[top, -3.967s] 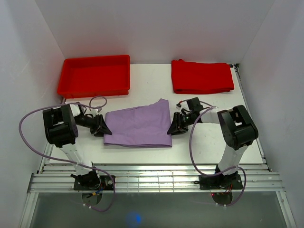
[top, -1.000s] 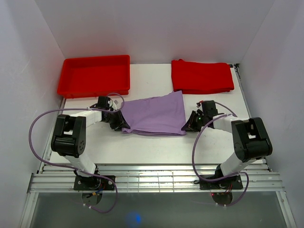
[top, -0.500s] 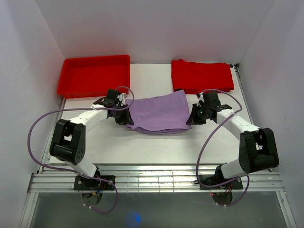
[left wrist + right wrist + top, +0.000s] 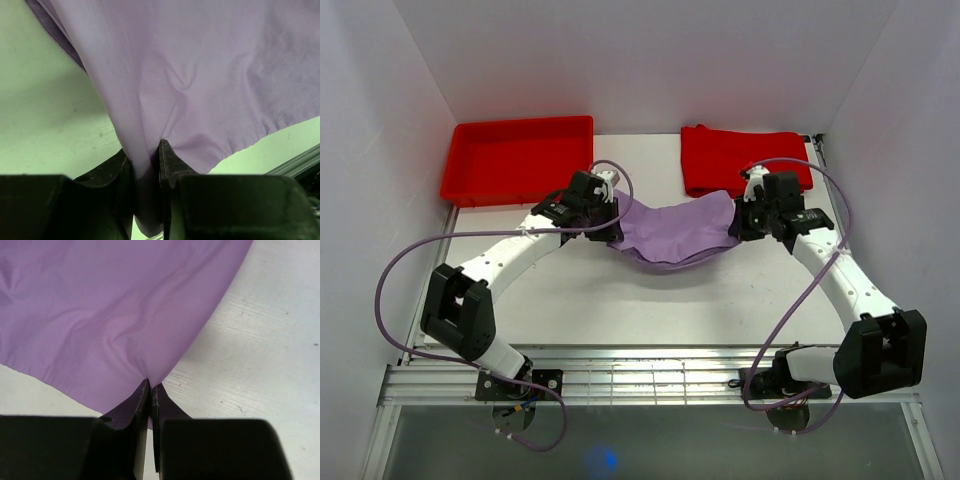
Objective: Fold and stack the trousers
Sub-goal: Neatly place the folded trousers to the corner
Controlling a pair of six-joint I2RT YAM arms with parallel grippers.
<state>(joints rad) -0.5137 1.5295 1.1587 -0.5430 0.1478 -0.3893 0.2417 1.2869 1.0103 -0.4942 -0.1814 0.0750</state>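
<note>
- We record one white table [image 4: 650, 300], bearing the items below.
- We record one red tray [image 4: 517, 160], rigid plastic, at its far left.
- We record one red folded cloth [image 4: 745, 160], flat at its far right, well apart from the tray.
- We record metal rails [image 4: 650, 380] along its near edge.

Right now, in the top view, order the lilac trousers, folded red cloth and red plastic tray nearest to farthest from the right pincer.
1. Lilac soft fabric trousers: gripped in the right pincer.
2. Folded red cloth: just behind it, back right.
3. Rectangular red plastic tray: far back left.
</note>
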